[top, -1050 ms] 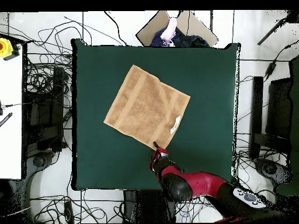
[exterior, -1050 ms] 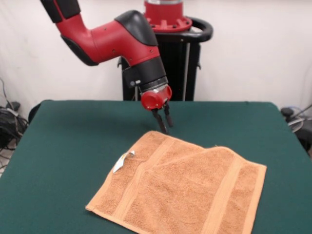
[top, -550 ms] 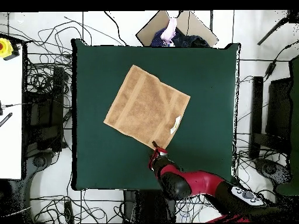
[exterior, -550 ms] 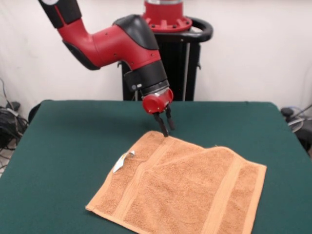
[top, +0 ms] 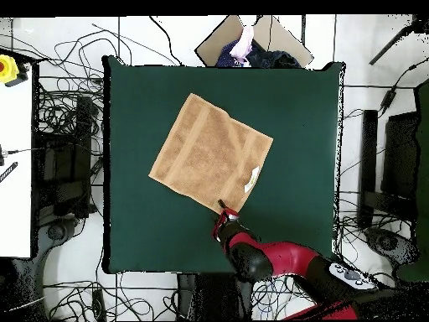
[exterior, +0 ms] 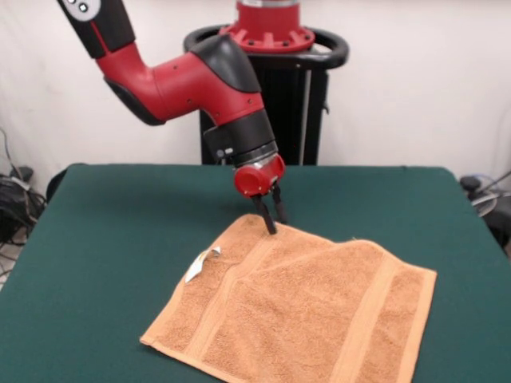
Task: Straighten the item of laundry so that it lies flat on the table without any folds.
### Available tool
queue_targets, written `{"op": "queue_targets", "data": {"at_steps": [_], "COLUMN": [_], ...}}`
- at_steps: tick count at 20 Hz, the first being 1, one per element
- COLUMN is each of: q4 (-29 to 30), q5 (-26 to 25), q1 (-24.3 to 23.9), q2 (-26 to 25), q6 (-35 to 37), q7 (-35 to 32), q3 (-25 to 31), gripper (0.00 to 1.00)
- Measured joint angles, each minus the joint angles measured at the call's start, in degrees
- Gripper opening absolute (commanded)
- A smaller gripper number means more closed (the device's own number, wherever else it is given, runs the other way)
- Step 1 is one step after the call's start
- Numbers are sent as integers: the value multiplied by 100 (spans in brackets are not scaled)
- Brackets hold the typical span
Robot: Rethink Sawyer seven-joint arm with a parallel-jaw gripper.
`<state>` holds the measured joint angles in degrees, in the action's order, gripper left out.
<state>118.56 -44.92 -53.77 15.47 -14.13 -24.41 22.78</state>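
The front view looks low across the table (exterior: 96,239) toward the robot's pedestal (exterior: 275,104), close enough that the table's near edge is cut off. The overhead view looks straight down from high above, taking in the whole table (top: 142,101) and the cabled floor around it. Both share the tabletop, with the towel (exterior: 295,303) (top: 209,153) on it.

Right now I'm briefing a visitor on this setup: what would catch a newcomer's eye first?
First the red arm's gripper, reaching down with its tips at the far corner of the orange-tan towel. The towel lies skewed on the dark green table, one part folded over the rest, with a small white tag at its left edge in the front view.
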Motion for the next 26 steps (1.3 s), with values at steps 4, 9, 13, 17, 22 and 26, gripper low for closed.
{"op": "queue_targets", "data": {"at_steps": [4,9,13,17,22,26], "q4": [-14,-14,-13,-14,-14,-13], "q5": [1,1,1,0,0,0], "q1": [-14,-60,-90,-104,-103,-103], "q2": [-27,-40,-39,-38,-38,-38], "q6": [-1,-1,1,1,0,0], "q7": [0,0,0,0,0,0], "q3": [0,5,4,4,4,4], "gripper": [100,100,100,0,0,0]}}
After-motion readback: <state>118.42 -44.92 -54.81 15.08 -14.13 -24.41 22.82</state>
